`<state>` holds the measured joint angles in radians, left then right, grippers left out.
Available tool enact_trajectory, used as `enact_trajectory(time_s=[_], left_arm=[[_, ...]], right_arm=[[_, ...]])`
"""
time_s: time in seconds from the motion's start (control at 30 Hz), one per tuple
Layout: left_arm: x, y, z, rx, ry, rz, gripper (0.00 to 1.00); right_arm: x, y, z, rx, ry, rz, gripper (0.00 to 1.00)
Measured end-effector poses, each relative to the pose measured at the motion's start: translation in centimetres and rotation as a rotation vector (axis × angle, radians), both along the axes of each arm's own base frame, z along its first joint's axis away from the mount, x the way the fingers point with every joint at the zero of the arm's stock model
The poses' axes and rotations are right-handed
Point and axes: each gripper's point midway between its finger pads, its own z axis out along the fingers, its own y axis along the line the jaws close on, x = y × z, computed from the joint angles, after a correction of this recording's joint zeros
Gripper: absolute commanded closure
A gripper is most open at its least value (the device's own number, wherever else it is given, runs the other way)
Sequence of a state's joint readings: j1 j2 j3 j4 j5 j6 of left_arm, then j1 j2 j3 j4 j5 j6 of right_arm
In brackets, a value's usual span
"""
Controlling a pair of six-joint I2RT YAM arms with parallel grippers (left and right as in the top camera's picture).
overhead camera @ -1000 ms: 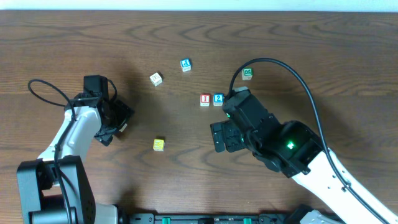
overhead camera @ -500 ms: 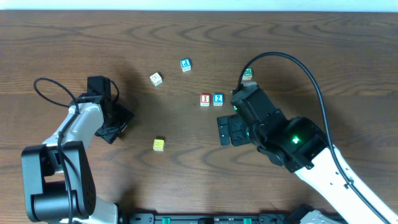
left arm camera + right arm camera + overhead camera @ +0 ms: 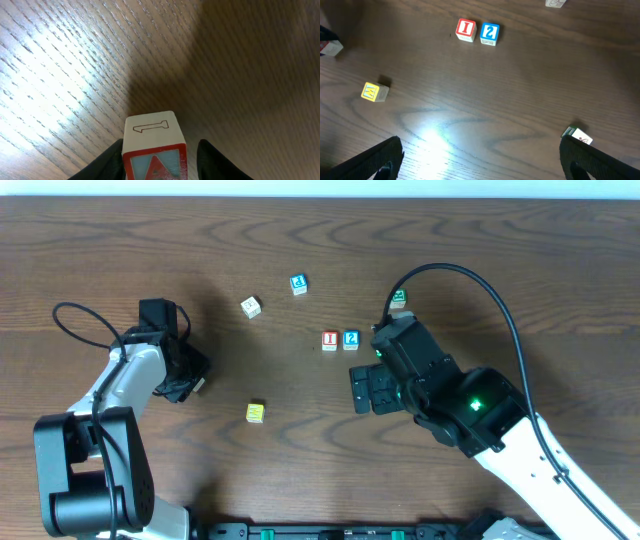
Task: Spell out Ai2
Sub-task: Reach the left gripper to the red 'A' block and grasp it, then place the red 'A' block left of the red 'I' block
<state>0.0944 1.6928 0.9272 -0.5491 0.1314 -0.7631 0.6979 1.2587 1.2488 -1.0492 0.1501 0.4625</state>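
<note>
1. The left gripper (image 3: pixel 190 376), at the left of the table (image 3: pixel 520 250), is closing on a red-bordered block (image 3: pixel 153 140); the block's letter is cut off.
2. The red I block (image 3: pixel 330 340) and the blue 2 block (image 3: pixel 351 339) sit side by side at mid-table.
3. The right gripper (image 3: pixel 366 391) hangs just near of them, fingers spread wide and holding nothing.
4. A yellow block (image 3: pixel 256 412) lies between the two grippers.

The dark brown wood-grain table (image 3: pixel 500 260) carries eight small letter blocks. Near its middle a red I block (image 3: pixel 329 340) and a blue 2 block (image 3: pixel 351 339) sit side by side, just about touching. Farther off lie a blue block (image 3: pixel 298 284) and, to its left, a pale block (image 3: pixel 251 307). A green block (image 3: pixel 398 298) sits far right, and a yellow block (image 3: pixel 255 412) lies alone, nearer and left.
</note>
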Motion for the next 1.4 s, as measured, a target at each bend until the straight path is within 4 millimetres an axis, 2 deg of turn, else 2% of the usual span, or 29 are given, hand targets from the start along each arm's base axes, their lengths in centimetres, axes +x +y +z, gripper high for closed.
enact_trajectory(time_s=[0.27,0.4,0.47,0.57,0.67,0.73,0.83,0.93,1.03,1.13,1.23,1.4], left_arm=[[-0.2,0.0,0.0,0.000,0.007,0.000,0.67],[-0.1,0.0,0.1,0.000,0.006,-0.003,0.77],[-0.1,-0.1,0.1,-0.004,0.006,-0.001,0.92],[-0.2,-0.3,0.3,-0.016,0.012,-0.021,0.94],[0.4,-0.7,1.4,-0.010,0.009,-0.090,0.94],[2.2,-1.4,3.3,0.005,-0.038,-0.173,0.94],[4.9,-3.3,6.0,0.037,-0.122,-0.316,0.95],[7.2,-6.8,8.7,0.094,-0.221,-0.499,0.95],[8.5,-10.4,10.1,0.145,-0.304,-0.653,0.95],[8.5,-13.4,10.5,0.206,-0.342,-0.765,0.95],[8.5,-15.0,10.9,0.269,-0.369,-0.830,0.94],[9.1,-15.2,10.1,0.305,-0.367,-0.859,0.94]], right_arm=[[0.0,0.0,0.0,0.000,0.000,0.000,0.01],[0.0,0.0,0.0,0.000,0.000,0.000,0.01],[0.0,0.0,0.0,0.000,0.000,0.000,0.01],[0.1,0.0,0.0,-0.002,-0.004,-0.001,0.01],[0.7,-0.6,0.1,-0.003,-0.015,-0.019,0.01],[1.3,-1.4,0.2,-0.007,-0.021,-0.046,0.01],[2.5,-3.1,0.3,-0.014,-0.030,-0.090,0.01],[3.8,-5.4,0.4,-0.015,-0.037,-0.150,0.01],[5.0,-7.4,0.6,0.008,-0.040,-0.200,0.01],[5.8,-9.6,0.6,0.040,-0.031,-0.249,0.01],[6.3,-11.6,0.6,0.077,-0.019,-0.292,0.01],[6.5,-13.3,0.7,0.121,-0.010,-0.316,0.01]])
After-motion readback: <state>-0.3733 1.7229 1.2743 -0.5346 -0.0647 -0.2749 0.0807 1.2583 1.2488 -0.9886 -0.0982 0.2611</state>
